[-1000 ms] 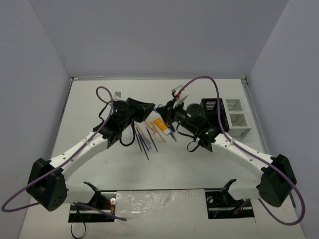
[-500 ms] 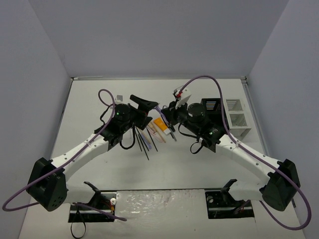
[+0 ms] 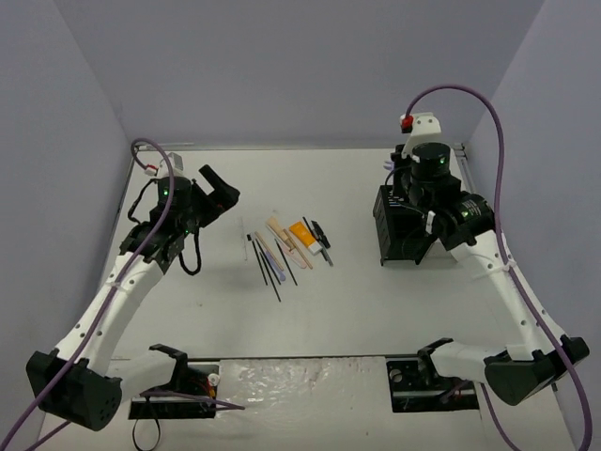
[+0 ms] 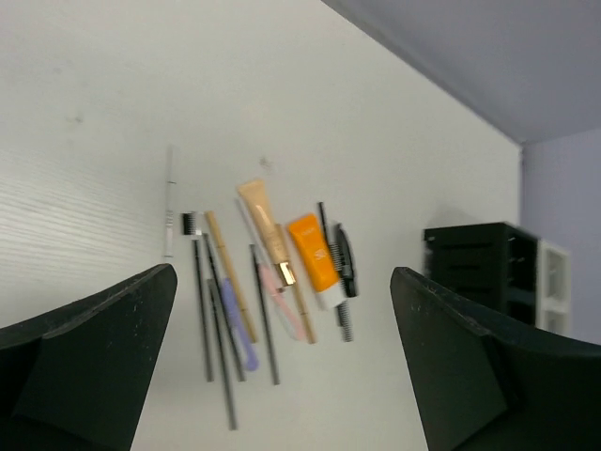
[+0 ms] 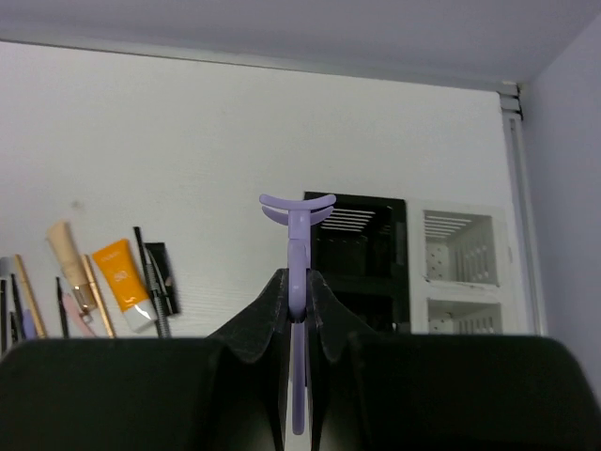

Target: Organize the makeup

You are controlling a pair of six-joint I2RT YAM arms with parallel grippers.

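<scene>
Overhead, the right gripper [image 5: 297, 287] is pinched tight on the thin shaft of a lavender tool [image 5: 297, 211], carrying it upright with its curved head above the fingertips, over or just behind the black mesh holder [image 3: 399, 235] and beside the white compartment box [image 5: 455, 249]; which slot it lines up with cannot be told. At the far left of the table [image 3: 329, 178], the left gripper [image 3: 218, 191] hangs with its jaws spread wide and nothing between them, well apart from the rest of the makeup [image 3: 286, 246], which lies flat in a loose row at the table's centre. That row looks light and fiddly: the black pencils [image 4: 200, 310] and beige sticks [image 4: 228, 272] are likely stiff, smooth and quick to roll, best pinched across the middle of their length with the jaws set square to the shaft, one at a time, since neighbours lie nearly touching. The orange tube [image 4: 313, 254] probably gives under pressure, so a gentle hold across its firmer capped end seems safer than squeezing the body. The lavender tool appears to be thin plastic, springy and slick, and a hold low on the shaft leaves the head free to swing or slip as it is lowered.
</scene>
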